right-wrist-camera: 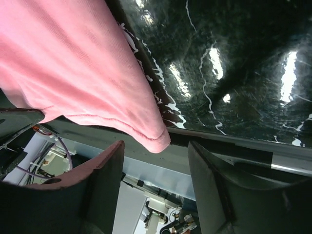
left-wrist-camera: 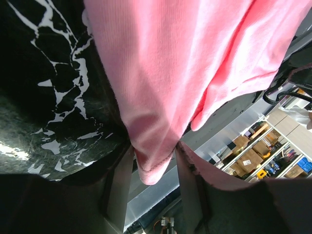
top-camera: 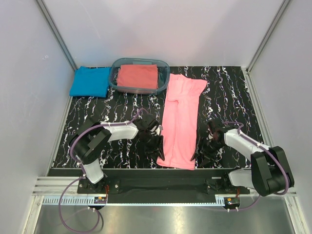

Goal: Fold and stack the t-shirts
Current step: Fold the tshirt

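near: my left gripper jaws apart, straddling the pink t-shirt at its near-left hem corner | my right gripper jaws apart, near-right corner just ahead (not yet between) | judged: paired to lift the hem for a fold | far: coral-red t-shirt in plastic tub, folded blue t-shirt beside it

The table is showing black with white marble veins. A plain light pink t-shirt is glowing near its front edge, a bright blue t-shirt at its back-left corner, and a coral-red t-shirt inside a clear bluish tub.
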Motion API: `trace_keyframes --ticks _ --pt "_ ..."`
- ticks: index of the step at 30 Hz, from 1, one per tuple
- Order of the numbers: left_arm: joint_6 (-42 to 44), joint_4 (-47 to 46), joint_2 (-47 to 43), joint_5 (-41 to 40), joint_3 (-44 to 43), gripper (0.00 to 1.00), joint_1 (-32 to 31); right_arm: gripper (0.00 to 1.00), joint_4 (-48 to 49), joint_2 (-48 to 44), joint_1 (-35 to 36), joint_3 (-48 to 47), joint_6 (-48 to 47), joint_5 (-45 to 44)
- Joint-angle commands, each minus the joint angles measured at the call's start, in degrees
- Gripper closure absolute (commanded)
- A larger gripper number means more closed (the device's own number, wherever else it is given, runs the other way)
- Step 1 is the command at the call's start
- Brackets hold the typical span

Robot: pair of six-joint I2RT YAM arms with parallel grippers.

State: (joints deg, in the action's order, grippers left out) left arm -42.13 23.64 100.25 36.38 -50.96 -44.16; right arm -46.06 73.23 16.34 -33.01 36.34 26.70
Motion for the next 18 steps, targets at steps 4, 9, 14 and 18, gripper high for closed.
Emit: trace_keyframes --ticks 4,9,14,18 --pt "-1.0 -3.0 -0.3 0.8 1.7 0.59 0.2 0.41 3.8 3.1 2.6 0.6 0.4 1.2" --pt "-1.9 -4.6 -0.3 1.5 3.1 0.59 0.0 0.42 5.6 4.9 3.4 1.7 0.7 0.3" --pt "-2.2 -5.4 -0.1 1.5 3.9 0.60 -0.4 0.45 7.0 6.1 4.1 1.6 0.9 -0.4" --pt "-2.3 -5.6 -0.2 0.8 4.2 0.68 -0.8 0.60 8.4 6.3 4.2 1.2 1.5 0.4"
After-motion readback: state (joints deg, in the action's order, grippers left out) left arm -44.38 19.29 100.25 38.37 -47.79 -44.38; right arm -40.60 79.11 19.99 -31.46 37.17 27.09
